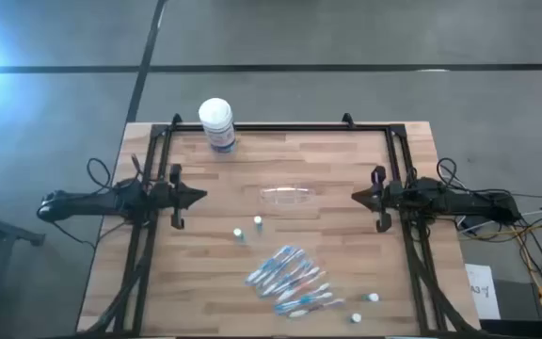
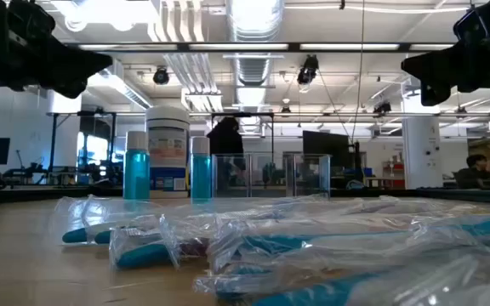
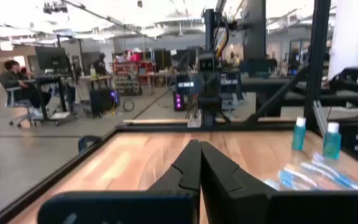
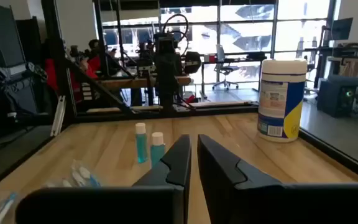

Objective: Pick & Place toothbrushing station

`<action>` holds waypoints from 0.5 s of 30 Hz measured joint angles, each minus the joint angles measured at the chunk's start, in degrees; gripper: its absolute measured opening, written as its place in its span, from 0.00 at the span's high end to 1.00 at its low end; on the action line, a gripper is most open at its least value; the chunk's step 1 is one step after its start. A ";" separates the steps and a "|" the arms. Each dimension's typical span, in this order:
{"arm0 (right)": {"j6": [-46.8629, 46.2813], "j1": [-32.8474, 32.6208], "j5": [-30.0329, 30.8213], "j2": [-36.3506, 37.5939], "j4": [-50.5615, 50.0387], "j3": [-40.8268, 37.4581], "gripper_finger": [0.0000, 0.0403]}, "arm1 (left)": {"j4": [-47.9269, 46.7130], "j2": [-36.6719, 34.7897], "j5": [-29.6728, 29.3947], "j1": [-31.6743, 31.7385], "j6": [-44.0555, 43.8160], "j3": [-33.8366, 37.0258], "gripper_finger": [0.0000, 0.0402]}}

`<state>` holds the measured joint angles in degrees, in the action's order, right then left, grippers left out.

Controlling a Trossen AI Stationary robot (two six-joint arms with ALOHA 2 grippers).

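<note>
Several blue-white toothbrushes (image 1: 290, 280) in clear wrappers lie in a loose pile on the near middle of the wooden table (image 1: 346, 160). Two small white-capped tubes (image 1: 258, 223) (image 1: 239, 233) stand just beyond the pile, and two more tubes are near the front right. A clear plastic box (image 1: 287, 196) sits at the table's middle, between the two arms. My left gripper (image 1: 200, 197) hovers shut at the left side, well above the tabletop. My right gripper (image 1: 354, 196) hovers shut at the right side, pointing toward the box.
A white-lidded canister (image 1: 216, 122) with a blue label stands at the far edge, left of centre. A black frame (image 1: 280, 128) runs round the table. Bare wood lies between the box and the far rail and along the left side.
</note>
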<state>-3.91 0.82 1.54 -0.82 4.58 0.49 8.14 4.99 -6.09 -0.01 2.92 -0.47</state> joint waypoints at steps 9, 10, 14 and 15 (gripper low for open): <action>0.82 -0.02 0.02 0.02 0.26 0.00 0.93 | -2.64 0.00 0.00 -0.04 -0.09 0.02 0.99; 0.68 -0.02 0.02 0.02 0.26 0.00 0.93 | -2.64 0.00 0.00 -0.04 -0.29 0.04 0.99; 0.62 -0.02 0.04 0.02 0.28 0.00 0.93 | -2.62 -0.02 0.03 -0.04 -0.40 0.07 0.99; 0.62 -0.02 0.04 0.02 0.28 0.00 0.93 | -2.62 -0.02 0.03 -0.04 -0.39 0.07 1.00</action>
<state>-3.29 0.80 1.58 -0.80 4.86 0.49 5.52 4.97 -6.07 -0.05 2.52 -0.40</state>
